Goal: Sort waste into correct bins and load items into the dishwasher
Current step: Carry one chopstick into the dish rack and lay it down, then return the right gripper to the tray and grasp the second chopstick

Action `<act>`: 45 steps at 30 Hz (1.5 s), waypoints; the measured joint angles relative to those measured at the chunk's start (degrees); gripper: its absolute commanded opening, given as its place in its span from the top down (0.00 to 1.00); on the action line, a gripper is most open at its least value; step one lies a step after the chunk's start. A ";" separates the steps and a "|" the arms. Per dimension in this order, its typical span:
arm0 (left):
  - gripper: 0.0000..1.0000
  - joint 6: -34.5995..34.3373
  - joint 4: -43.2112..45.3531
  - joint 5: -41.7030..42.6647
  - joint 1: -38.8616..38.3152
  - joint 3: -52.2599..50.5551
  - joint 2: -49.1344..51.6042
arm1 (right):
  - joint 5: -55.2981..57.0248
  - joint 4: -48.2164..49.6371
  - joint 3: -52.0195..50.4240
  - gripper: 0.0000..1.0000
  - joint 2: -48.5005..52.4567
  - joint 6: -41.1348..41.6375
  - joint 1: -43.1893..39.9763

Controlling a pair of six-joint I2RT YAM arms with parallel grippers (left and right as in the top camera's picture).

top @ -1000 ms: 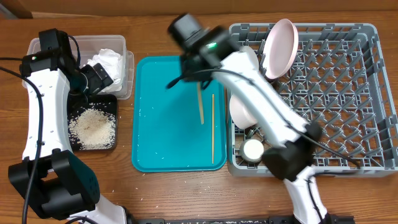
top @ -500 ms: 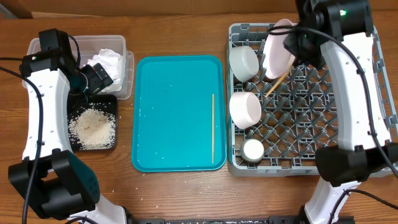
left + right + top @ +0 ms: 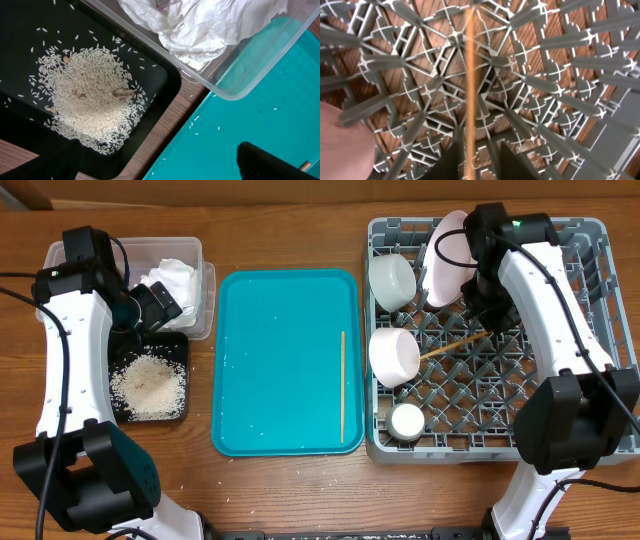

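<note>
Right pincer (image 3: 479,159) hangs low over the rack (image 3: 590,430), its fingers parted a little wider than the chopstick (image 3: 455,345) that runs between them. The chopstick slants across the lattice toward the white bowl (image 3: 393,357). The other chopstick (image 3: 342,385) lies on the teal tray (image 3: 280,300). Left pincer (image 3: 160,160) is spread wide and empty, above the corner where the black tray (image 3: 20,30) of rice (image 3: 90,100) meets the tub (image 3: 235,85) holding the napkin (image 3: 200,25)
</note>
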 measured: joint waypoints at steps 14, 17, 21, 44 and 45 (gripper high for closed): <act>0.00 0.00 0.00 0.00 0.00 0.00 0.00 | -16.39 14.93 2.25 0.00 -3.02 -19.69 6.21; 0.00 0.00 -0.02 0.02 0.00 0.00 0.00 | -22.16 19.61 2.60 0.00 -4.15 -25.42 12.83; 0.00 0.00 0.00 0.00 0.00 0.00 0.00 | -17.79 22.86 2.78 0.00 -4.15 -29.27 25.59; 0.00 0.00 0.00 0.02 0.00 0.00 0.00 | -7.08 24.20 -7.43 0.14 6.23 -36.50 35.93; 0.00 0.00 0.00 0.00 0.00 0.00 0.00 | -7.13 25.44 -8.61 0.16 6.25 -37.20 35.91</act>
